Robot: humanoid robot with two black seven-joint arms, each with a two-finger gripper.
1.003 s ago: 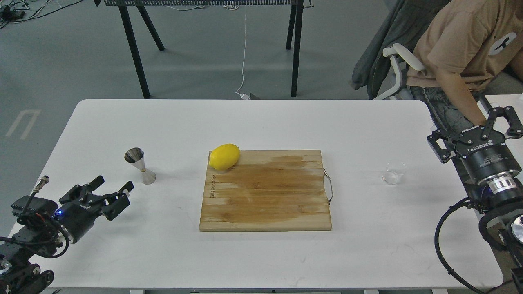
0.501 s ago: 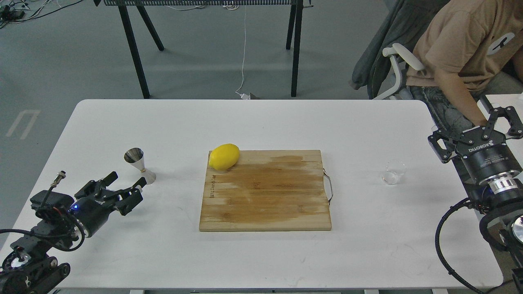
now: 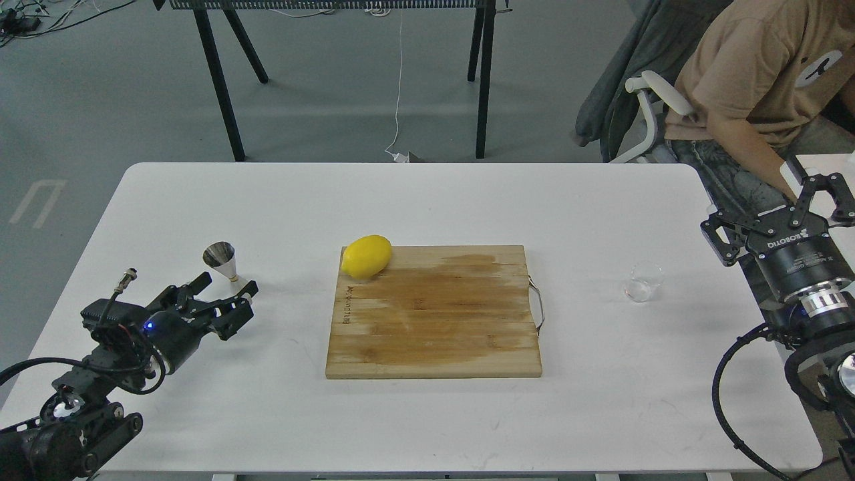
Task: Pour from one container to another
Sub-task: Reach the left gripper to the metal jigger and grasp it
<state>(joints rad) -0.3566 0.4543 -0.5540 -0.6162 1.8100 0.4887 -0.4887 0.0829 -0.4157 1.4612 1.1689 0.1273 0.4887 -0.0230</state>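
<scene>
**Left gripper open by the jigger, glass cup alone on the right**

A white table (image 3: pixel 200 414) holds a wooden board (image 3: pixel 434 321) in the middle. A yellow lemon (image 3: pixel 367 256) sits on the board's far left corner.

The steel jigger (image 3: pixel 224 260) stands upright on the table, left of the board. The left gripper (image 3: pixel 227 298) is close to the jigger and partly hides its base. Its 2 fingers are spread apart and hold nothing.

The small glass cup (image 3: pixel 644 281) stands on the table to the right of the board, well apart from the jigger. The right gripper (image 3: pixel 778 206) is at the table's right edge, near the cup but not touching it. Its fingers are wide apart and empty.
</scene>
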